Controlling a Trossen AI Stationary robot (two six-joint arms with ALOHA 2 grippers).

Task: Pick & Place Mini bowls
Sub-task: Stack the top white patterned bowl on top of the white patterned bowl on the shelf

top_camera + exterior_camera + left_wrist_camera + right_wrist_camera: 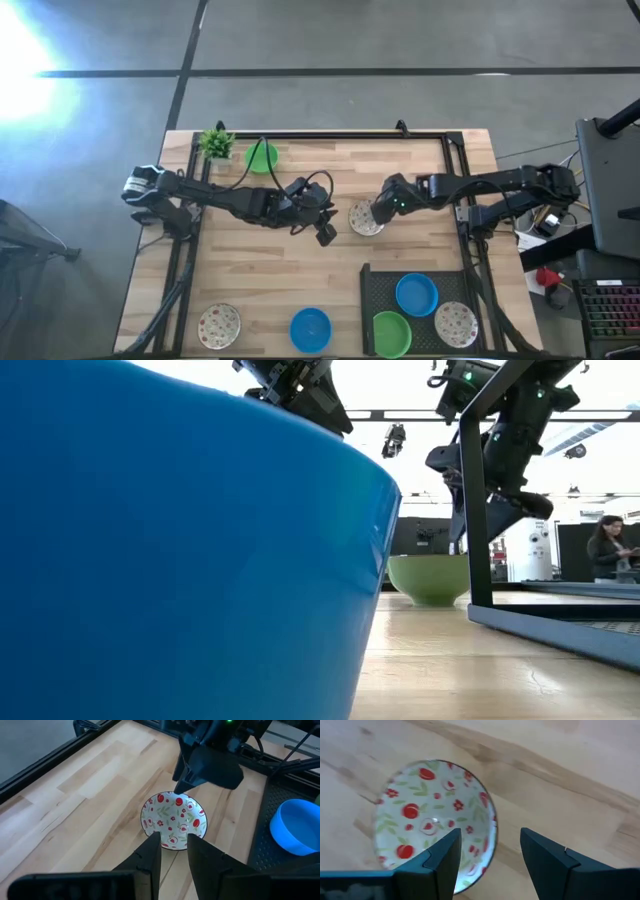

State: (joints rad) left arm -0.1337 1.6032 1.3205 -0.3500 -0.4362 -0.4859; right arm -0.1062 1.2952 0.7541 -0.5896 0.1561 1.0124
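Overhead, going left to right along the desk [300, 275]: a potted plant [215, 143] and a green bowl [261, 157] sit by the far edge toward its left corner. The left end effector [326, 233] hangs mid-desk, fingers a narrow gap apart and holding nothing. Just beside it sits a speckled bowl [366, 218] (white, with red flowers), and the right end effector [378, 214] is over it with fingers partly open, one above the bowl's inside, one above the desk beside it, not closed on it. Along the near edge lie another speckled bowl [219, 324] and a blue bowl [310, 329]; the dark tray [375, 283] by the right corner carries green, blue and speckled bowls.
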